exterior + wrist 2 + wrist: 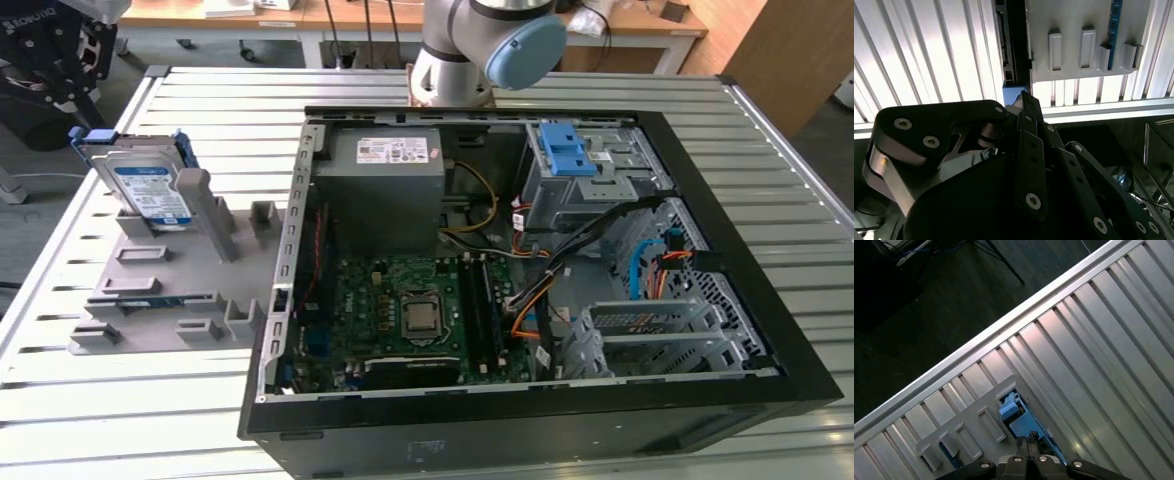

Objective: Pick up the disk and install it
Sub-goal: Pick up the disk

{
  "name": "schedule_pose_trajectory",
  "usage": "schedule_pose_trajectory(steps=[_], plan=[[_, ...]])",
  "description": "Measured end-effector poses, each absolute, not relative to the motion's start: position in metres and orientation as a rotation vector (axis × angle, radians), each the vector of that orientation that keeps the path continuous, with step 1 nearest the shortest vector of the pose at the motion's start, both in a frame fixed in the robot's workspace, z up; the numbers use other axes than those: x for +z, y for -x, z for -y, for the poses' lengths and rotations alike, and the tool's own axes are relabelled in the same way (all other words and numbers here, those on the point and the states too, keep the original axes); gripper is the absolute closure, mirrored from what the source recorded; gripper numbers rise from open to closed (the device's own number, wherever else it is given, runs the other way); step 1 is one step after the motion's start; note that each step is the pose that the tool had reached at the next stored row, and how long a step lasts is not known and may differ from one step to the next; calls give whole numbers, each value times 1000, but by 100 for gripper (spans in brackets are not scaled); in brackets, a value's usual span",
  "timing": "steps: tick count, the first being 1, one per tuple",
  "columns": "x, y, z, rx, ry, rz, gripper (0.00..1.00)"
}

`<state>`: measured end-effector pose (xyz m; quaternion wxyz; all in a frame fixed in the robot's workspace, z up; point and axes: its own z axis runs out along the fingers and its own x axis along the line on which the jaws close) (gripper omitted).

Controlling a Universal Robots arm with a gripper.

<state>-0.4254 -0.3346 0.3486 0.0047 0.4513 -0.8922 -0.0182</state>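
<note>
Disk (pixel 144 185) is stood upright in the grey holder (pixel 147 300) on the table (pixel 200 100), at the exterior view's left: silver body, white-and-blue label, blue frame. The label is seen in the exterior view. In the first wrist view the blue frame end is seen close to the tool (pixel 1026 444), clenched on nothing. Motherboard (pixel 414 310) and power-supply box (pixel 387 170) are housed in the open computer case (pixel 467 430).

disk (pixel 1021 426) partly hidden behind the gripper (pixel 1027 444), gripper body cut off at the first wrist view's edge
</note>
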Motion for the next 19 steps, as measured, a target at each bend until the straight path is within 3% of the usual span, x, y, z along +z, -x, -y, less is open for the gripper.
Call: schedule_pose_trajectory(steps=[19], plan=[[347,425,335,-54,-1821,2541,89]])
